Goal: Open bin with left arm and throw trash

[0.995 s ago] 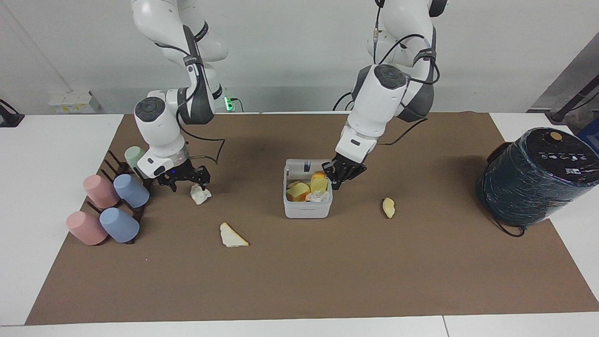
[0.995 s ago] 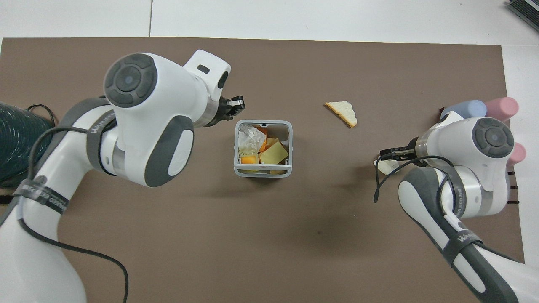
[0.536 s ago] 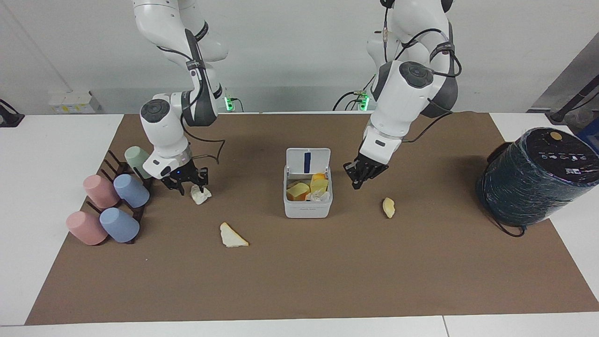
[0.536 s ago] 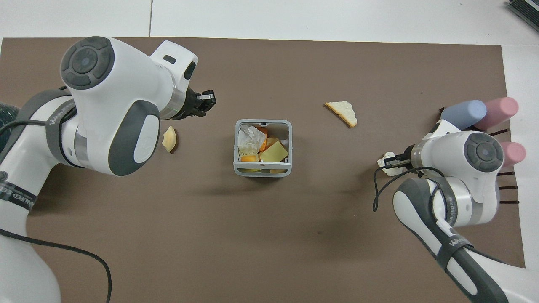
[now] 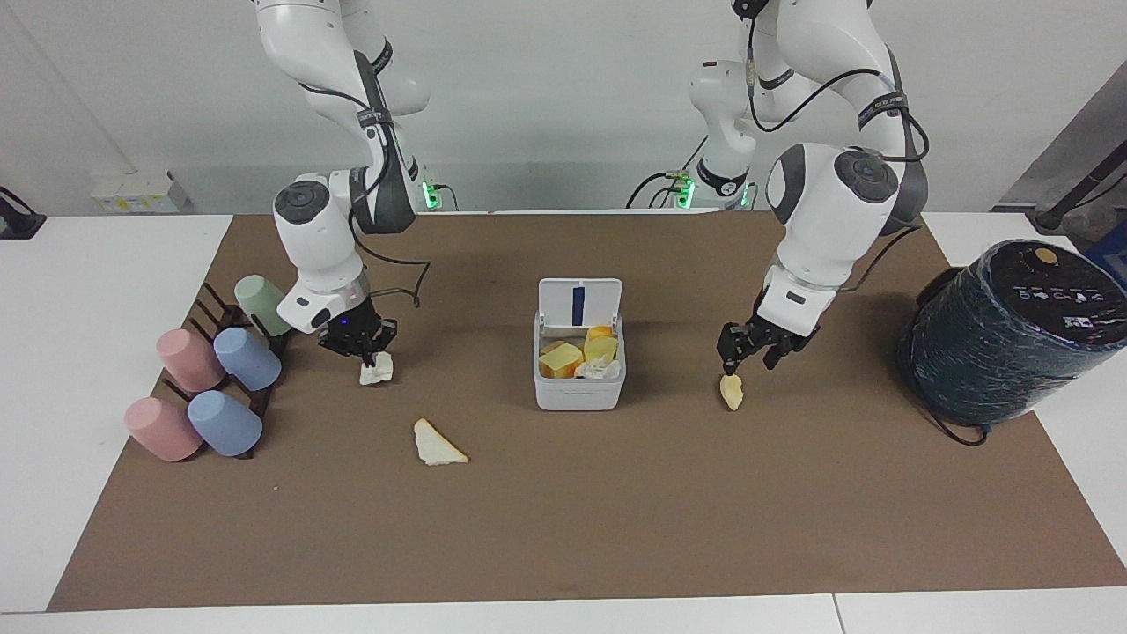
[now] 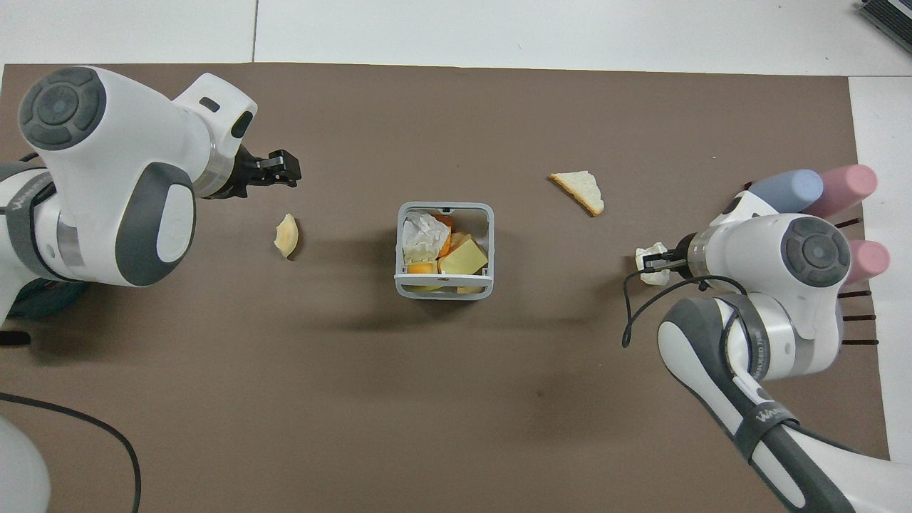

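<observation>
The white bin (image 5: 578, 392) stands mid-mat with its lid (image 5: 578, 304) upright and open, showing the blue stripe; yellow and orange scraps and a tissue lie inside. It also shows in the overhead view (image 6: 444, 292). My left gripper (image 5: 747, 352) hangs open well above the yellowish chunk (image 5: 731, 390), beside the bin toward the left arm's end. The overhead view shows this gripper (image 6: 283, 167) and the chunk (image 6: 287, 235) too. My right gripper (image 5: 363, 345) is shut on the tissue wad (image 5: 376, 371) at mat level. The cream wedge (image 5: 438, 445) lies farther from the robots.
Pastel cups (image 5: 211, 379) lie on a dark rack at the right arm's end, close to my right gripper. A large dark wrapped cylinder (image 5: 1012, 330) stands at the left arm's end. A black cable (image 6: 71, 420) trails on the mat.
My left gripper left the bin's edge and swung toward the left arm's end, coming over the chunk. The lid now stands upright. My right gripper closed in on the tissue wad.
</observation>
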Tool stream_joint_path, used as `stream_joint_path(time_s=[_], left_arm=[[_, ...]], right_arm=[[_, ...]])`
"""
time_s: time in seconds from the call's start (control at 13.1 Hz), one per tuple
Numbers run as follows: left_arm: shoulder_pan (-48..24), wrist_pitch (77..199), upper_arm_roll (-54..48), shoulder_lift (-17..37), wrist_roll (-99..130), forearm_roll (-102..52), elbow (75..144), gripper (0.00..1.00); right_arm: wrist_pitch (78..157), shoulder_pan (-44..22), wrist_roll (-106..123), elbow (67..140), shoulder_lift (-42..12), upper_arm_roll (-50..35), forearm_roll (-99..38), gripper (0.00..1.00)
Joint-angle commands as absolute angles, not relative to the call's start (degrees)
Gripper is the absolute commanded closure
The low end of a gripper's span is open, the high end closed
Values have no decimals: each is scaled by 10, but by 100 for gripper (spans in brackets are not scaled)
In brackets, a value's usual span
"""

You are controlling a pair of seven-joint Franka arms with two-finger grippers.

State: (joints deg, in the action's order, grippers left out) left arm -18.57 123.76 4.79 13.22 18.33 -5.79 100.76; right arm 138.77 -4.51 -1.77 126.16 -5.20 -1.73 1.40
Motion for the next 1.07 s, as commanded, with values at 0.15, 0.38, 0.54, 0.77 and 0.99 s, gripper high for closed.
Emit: stream_joint_path(time_s=[0.15, 0.38, 0.54, 0.77, 0.99], left_arm=[[-164, 1350, 44, 103, 128, -48, 1120, 1], [-164, 1427, 43, 125, 128, -48, 1150, 10], [-166, 1452, 43, 148, 129, -48, 1150, 17], [-170, 1489, 43, 180, 134, -49, 1151, 23], [-172, 1491, 43, 183, 134, -48, 1157, 32]], right_arm=[[1283, -124, -181, 1133, -49, -21, 5, 100], [1319, -183, -298, 1108, -62, -21, -44, 100], [1325, -217, -351, 1068, -89, -21, -49, 100], [1370, -264, -465, 1034, -134, -21, -49, 100], [1375, -294, -502, 1030, -147, -21, -48, 95]])
